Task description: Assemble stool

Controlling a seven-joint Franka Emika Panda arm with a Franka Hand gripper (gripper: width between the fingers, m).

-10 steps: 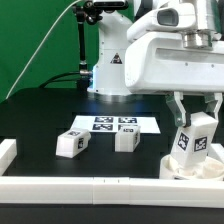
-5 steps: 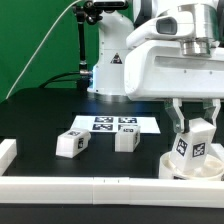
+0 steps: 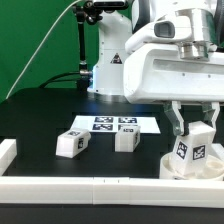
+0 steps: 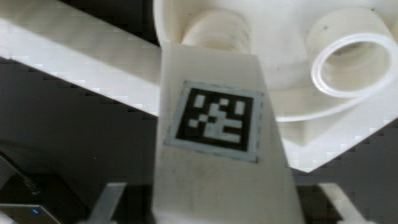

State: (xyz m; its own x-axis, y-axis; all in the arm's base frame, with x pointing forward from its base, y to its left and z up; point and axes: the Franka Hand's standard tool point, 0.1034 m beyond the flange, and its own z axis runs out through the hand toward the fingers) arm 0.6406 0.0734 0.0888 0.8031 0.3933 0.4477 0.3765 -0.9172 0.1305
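Stool leg [image 3: 196, 152] is standing upright between the fingers of my claw [image 3: 196, 136]. Its lower end is sitting on the round seat [image 3: 168, 166] at the exterior view's right, just beside the white border rail [image 3: 90, 190]. My fingers are flanking it closely, but I cannot tell whether they are pressing on it or standing just free. A second leg [image 3: 70, 143] and a third leg [image 3: 126, 140] are lying well apart from me, near the marker board [image 3: 112, 124].

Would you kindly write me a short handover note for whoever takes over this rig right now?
Gripper: fingers flank one leg; whether they grip it is unclear.
That leg stands upright, lower end at the seat, on the exterior view's right.
A loose leg and a second loose leg lie beside the marker board.
Done: one leg brought to the seat. Left: the two loose legs.
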